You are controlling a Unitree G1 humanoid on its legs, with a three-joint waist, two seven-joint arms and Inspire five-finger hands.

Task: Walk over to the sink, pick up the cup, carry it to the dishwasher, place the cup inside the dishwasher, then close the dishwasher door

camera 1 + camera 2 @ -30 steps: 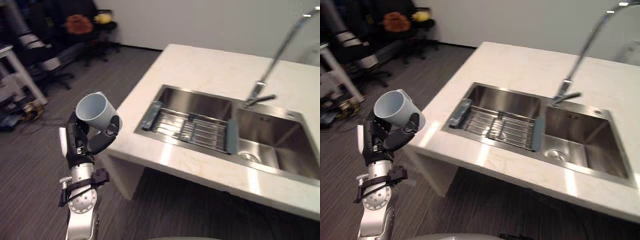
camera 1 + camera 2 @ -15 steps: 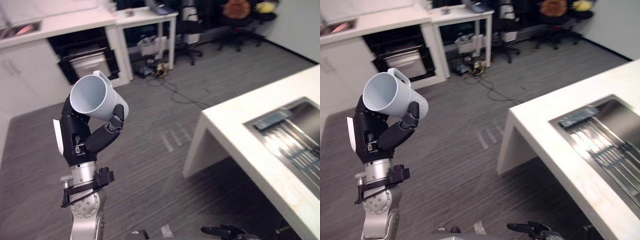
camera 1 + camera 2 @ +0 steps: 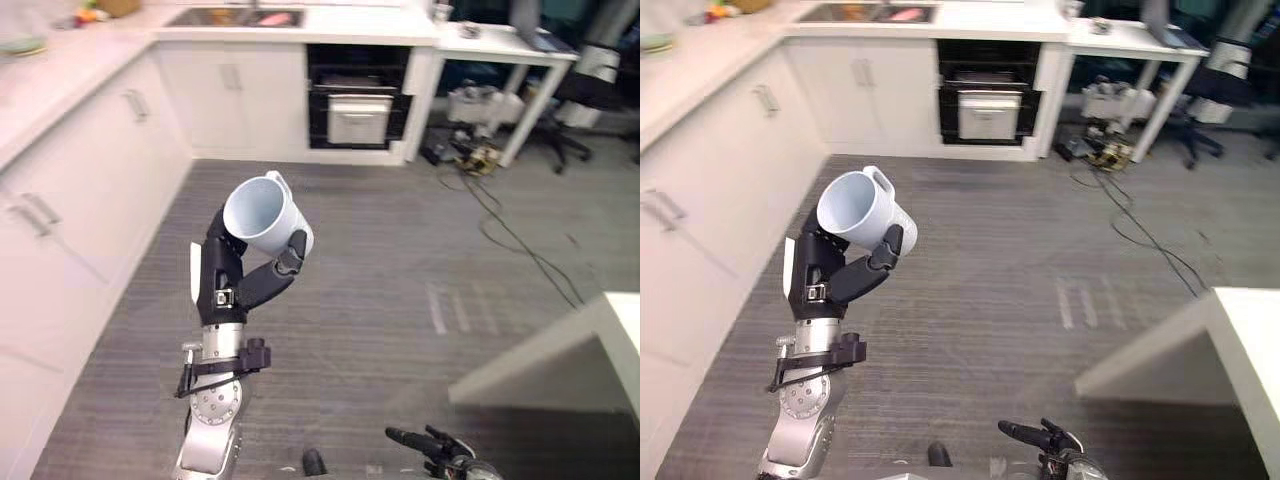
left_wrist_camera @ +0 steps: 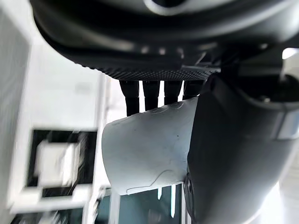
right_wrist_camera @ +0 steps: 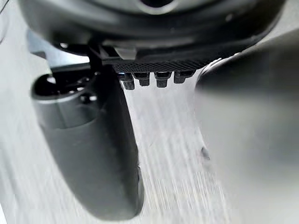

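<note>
Above the grey floor (image 3: 400, 260), a white cup (image 3: 262, 212) is gripped, tilted, by the curled left hand (image 3: 232, 285) while the right hand (image 3: 432, 442) is hung low and slack, so carrying is judged underway and an approach to the dark built-in appliance (image 3: 360, 100) ahead is called for next.

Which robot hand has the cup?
The left robot hand, raised with fingers curled round the white cup; the right robot hand hangs low, empty.

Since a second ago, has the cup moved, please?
Yes: the cup in the left hand was beside the white counter; now it is well left of it.
</note>
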